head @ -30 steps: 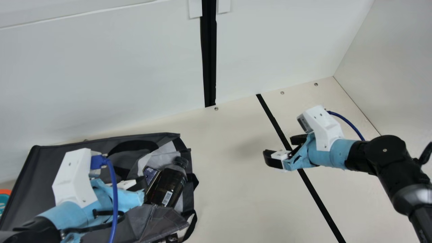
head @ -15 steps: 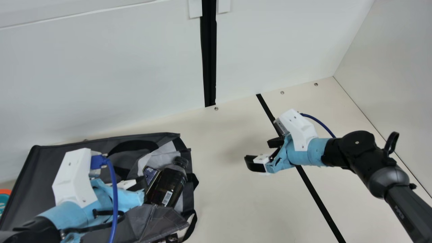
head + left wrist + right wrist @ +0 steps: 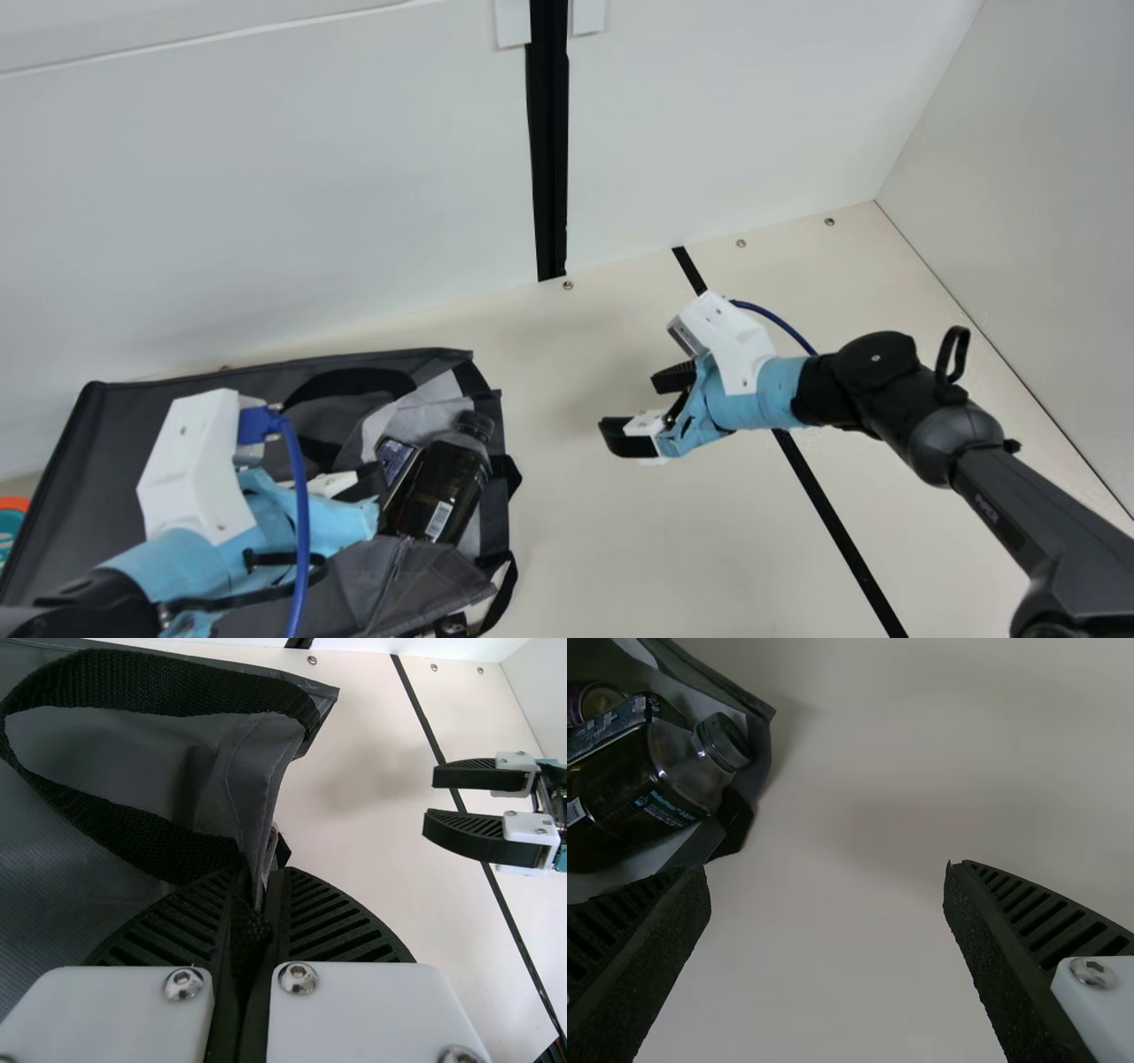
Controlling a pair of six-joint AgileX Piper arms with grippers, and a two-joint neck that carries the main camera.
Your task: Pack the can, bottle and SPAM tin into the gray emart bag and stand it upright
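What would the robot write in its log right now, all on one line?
left gripper: shut on gray bag | right gripper: open above table | bottle, blue tin: inside bag | bag: lying down

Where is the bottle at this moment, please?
In the main view, the bottle lies at the left, inside the gray bag near its open end, beside the SPAM tin.

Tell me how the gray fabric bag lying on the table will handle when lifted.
The gray fabric bag will probably flop at its mouth, where the cloth is creased. It may feel heavier at that end, where the dark cylindrical bottle lies, and the round bottle could roll.
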